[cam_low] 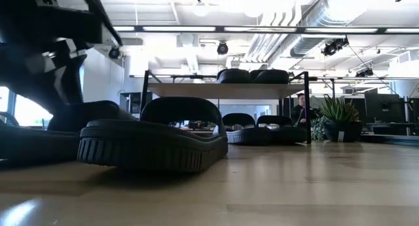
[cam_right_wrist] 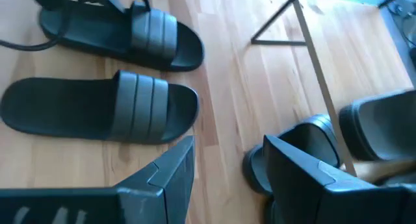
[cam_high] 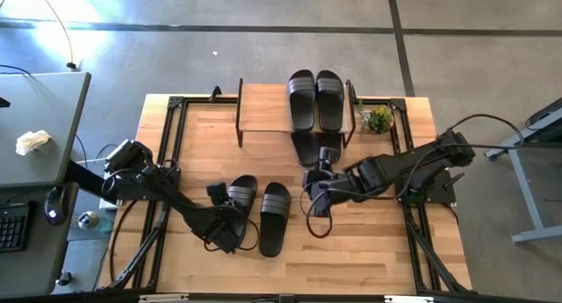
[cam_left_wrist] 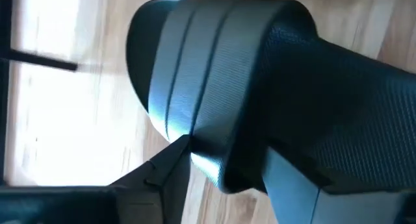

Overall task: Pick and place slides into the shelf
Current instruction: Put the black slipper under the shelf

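Two black slides (cam_high: pixel 316 99) lie side by side on the shelf's light top board (cam_high: pixel 263 110). Two more (cam_high: pixel 314 150) sit soles down on the level below it. The last two lie on the table in front: one (cam_high: pixel 274 217) free, flat on its sole, the other (cam_high: pixel 243 192) under my left gripper (cam_high: pixel 228 219). In the left wrist view its striped strap (cam_left_wrist: pixel 195 68) fills the picture above the fingers. My right gripper (cam_high: pixel 313 199) hangs open over bare wood just in front of the shelf's lower slides (cam_right_wrist: pixel 305 143), touching nothing. My left gripper is closing on the left slide's side, where the strap joins the sole (cam_left_wrist: pixel 218 162). One fingertip (cam_left_wrist: pixel 172 162) is by the strap's outer edge, the other (cam_left_wrist: pixel 292 185) by the textured sole. The fingers come slanting down from the near side. The slide's sole looks to rest on the table.
A small potted plant (cam_high: pixel 378 119) stands at the shelf's right end. Black frame rails (cam_high: pixel 167 145) run along the table's left and right sides. A cable loops in the air near my right gripper (cam_high: pixel 309 217). A grey desk (cam_high: pixel 35 136) stands beyond the table's left edge.
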`<state>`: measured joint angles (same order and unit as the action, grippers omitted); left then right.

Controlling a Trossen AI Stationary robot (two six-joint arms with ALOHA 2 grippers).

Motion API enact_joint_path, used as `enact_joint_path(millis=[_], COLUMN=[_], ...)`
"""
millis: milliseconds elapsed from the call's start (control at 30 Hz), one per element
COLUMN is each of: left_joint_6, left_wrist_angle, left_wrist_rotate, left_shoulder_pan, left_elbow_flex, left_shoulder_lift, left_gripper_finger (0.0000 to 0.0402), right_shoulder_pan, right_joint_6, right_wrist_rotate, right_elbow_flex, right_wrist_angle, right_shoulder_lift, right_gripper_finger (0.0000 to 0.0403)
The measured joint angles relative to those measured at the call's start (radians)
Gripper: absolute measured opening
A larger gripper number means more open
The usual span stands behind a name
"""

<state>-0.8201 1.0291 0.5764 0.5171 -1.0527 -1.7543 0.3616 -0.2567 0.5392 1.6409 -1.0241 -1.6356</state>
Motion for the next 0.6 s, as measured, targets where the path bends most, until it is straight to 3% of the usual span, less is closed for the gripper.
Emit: enact_joint_path(millis=[133,333,467,600], left_joint_6=[-0.004,-0.025,-0.025,-0.021], left_wrist_angle=[-0.027,-0.061,-0.073,-0.096], left_wrist_rotate=[0.039,0.046,0.046,0.053], left_shoulder_pan=[-0.001,-0.037,-0.091,-0.15], left_elbow_flex=[0.0,0.0,-0.002,-0.001], left_shoulder_lift=[-0.001,0.0,0.002,0.002], left_gripper_finger=[0.013,0.0052,0.0011,0.0015], right_shoulder_pan=[0.043,0.119,0.157,0.193], right_joint_6=[-0.085,-0.23,-0.297,-0.312], right_wrist_rotate=[0.055,0.063,-0.011,-0.108], right_elbow_flex=[0.0,0.0,0.0,0.0], right_wrist_angle=[-0.027,-0.121,-0.139,-0.121], right_shoulder_lift=[0.0,0.0,0.0,-0.001], right_gripper_finger=[0.0163,0.0111,0.0071,0.0025])
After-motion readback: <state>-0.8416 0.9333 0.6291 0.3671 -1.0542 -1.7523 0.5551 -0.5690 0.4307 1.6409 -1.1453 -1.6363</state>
